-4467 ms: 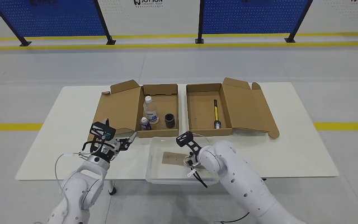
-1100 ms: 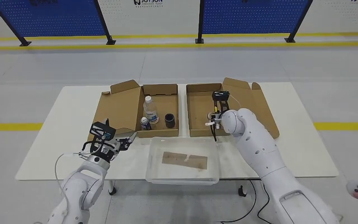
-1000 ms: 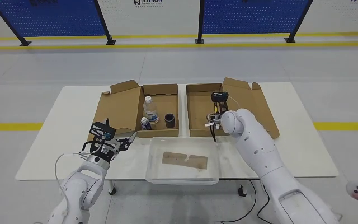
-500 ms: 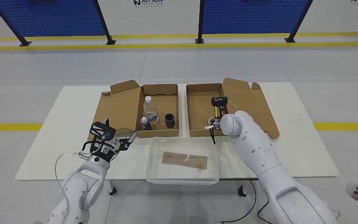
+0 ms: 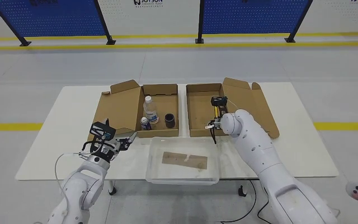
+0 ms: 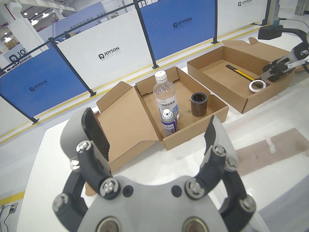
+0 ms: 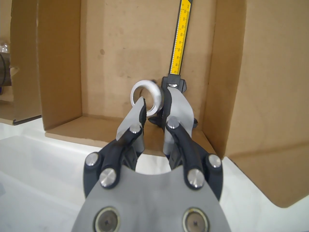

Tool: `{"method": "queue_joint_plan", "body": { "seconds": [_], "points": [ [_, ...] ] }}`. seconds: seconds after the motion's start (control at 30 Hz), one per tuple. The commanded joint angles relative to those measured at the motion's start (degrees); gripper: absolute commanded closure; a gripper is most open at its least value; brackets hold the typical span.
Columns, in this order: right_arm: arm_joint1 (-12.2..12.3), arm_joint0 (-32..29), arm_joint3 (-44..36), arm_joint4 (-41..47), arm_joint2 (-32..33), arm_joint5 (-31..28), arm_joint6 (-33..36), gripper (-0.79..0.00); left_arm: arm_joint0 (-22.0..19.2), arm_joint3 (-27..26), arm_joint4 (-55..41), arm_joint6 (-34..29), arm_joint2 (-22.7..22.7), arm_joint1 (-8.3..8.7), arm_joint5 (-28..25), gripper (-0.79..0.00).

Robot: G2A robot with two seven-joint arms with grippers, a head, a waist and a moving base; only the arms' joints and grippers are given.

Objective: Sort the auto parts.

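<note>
My right gripper (image 7: pixel 155 102) is opening to release a silver metal ring (image 7: pixel 147 96), with one finger through the hole. It is low inside the right cardboard box (image 7: pixel 60 49), at the near corner beside the head of a yellow-and-black caliper (image 7: pixel 181 37). From above, that gripper (image 5: pixel 214 124) sits at the box's front right. The left wrist view shows the ring (image 6: pixel 257 85) low in the box. My left gripper (image 6: pixel 149 121) is open and holds nothing; it rests over the table's front left (image 5: pixel 127 140).
The left cardboard box (image 5: pixel 162 133) holds a clear bottle (image 5: pixel 149 107), a small spray can (image 5: pixel 145 123) and a black cylinder (image 5: pixel 169 120). A clear plastic tray (image 5: pixel 151 162) with a brown sheet in it lies at the front middle. Both boxes' flaps stand open outward.
The right arm has gone from the clear tray to the right box, carrying the ring. Over the last second it edged slightly toward the box's front. The left arm has not moved.
</note>
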Motion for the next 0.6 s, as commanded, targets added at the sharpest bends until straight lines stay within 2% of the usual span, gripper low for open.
{"method": "queue_joint_plan", "body": {
  "seconds": [0.0,0.17,0.3,0.33,0.37,0.4,0.57],
  "points": [
    [0.0,0.13,-0.05,0.1,0.17,-0.54,-0.3,-0.191,0.0,0.0,0.0,0.0,0.0,0.0,0.0,-0.785],
    [0.11,0.11,-2.83,0.42,1.06,-1.34,-1.74,-0.215,0.0,0.0,0.0,0.0,0.0,0.0,0.0,-0.785],
    [0.84,-1.59,-7.49,1.29,3.67,-2.04,-4.22,-0.292,0.0,0.0,0.0,0.0,0.0,0.0,0.0,-0.785],
    [1.12,-2.53,-9.19,2.1,4.84,-2.33,-5.21,-0.332,0.0,0.0,0.0,0.0,0.0,0.0,0.0,-0.785],
    [1.44,-3.69,-11.15,3.05,6.2,-2.52,-6.24,-0.431,0.0,0.0,0.0,0.0,0.0,0.0,0.0,-0.785],
    [1.78,-5.11,-13.49,3.96,7.58,-2.87,-7.28,-0.785,0.0,0.0,0.0,0.0,0.0,0.0,0.0,-0.785],
    [3.58,-15.07,-28.34,7.41,14.59,-4.67,-11.23,-0.785,0.0,0.0,0.0,0.0,0.0,0.0,0.0,-0.785]
  ]
}}
